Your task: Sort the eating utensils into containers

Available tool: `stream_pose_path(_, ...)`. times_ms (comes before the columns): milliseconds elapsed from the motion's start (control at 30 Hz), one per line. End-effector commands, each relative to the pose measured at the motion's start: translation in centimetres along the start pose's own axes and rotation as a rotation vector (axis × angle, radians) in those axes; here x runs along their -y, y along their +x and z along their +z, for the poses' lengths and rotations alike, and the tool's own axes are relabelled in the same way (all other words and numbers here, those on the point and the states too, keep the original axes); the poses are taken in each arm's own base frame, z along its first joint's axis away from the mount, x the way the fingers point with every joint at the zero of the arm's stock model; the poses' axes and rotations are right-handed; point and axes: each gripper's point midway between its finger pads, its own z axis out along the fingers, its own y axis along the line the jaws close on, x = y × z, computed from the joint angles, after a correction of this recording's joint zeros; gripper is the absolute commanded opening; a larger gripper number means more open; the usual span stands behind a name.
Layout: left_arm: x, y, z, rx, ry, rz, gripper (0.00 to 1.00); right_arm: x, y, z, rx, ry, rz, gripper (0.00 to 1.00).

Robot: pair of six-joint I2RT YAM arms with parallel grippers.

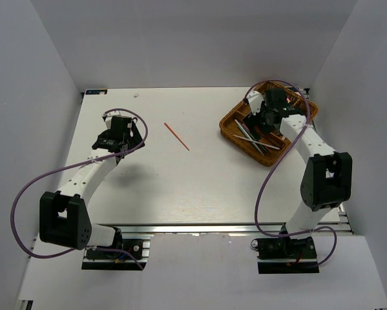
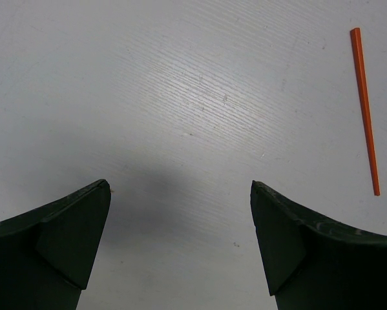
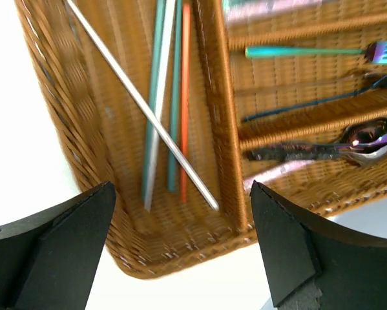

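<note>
The left end effector hovers over the table, far left of the wicker tray, fingers spread wide and empty. A red chopstick lies alone on the table between it and the tray, off the end effector's right side, its long axis diagonal. The right end effector, also wide open and empty, hangs over the tray's chopstick compartment. By my reading the left arm is nearer.

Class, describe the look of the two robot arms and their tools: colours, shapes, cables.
Both the left arm and right arm have white links joined by boxy black joint housings. A purple cable loops loosely along each. The left tool and right tool each carry two matte black, wedge-shaped fingers.
</note>
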Motion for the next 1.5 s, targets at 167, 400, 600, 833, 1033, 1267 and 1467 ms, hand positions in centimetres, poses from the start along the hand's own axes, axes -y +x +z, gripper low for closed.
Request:
stream_pose_path(167,-0.6,-1.0,-0.8,0.041,-0.027,-0.010,0.98,-12.4,-17.4,0.5,0.370,-0.065,0.133,0.89)
stream_pose_path(400,-1.5,-1.8,-1.4,0.079,-0.071,-0.023,0.98,-22.8,-24.4,7.5,0.328,-0.168,0.174,0.89)
stream_pose_path(600,-1.0,-1.6,-1.4,0.066,-0.045,-0.018,0.98,-24.2,-26.2,12.3,0.387,-0.169,0.111,0.85)
stream_pose_path(833,-0.9,-1.9,-1.7,0.075,-0.031,-0.018,0.98,-24.4,-25.1,16.2,0.364,-0.253,0.101,0.77)
stream_pose_path(1033,-0.8,-2.0,-1.8,0.074,-0.027,-0.013,0.98,-25.7,-22.7,18.0,0.295,-0.314,0.090,0.55)
stream_pose_path(1267,-0.8,-2.1,-1.9,0.078,-0.026,-0.013,0.98,-26.9,-20.5,18.9,0.222,-0.322,0.048,0.51)
stream_pose_path(1467,-0.9,-2.3,-2.1,0.084,-0.028,-0.013,0.98,-27.0,-17.3,19.5,0.099,-0.319,0.051,0.13)
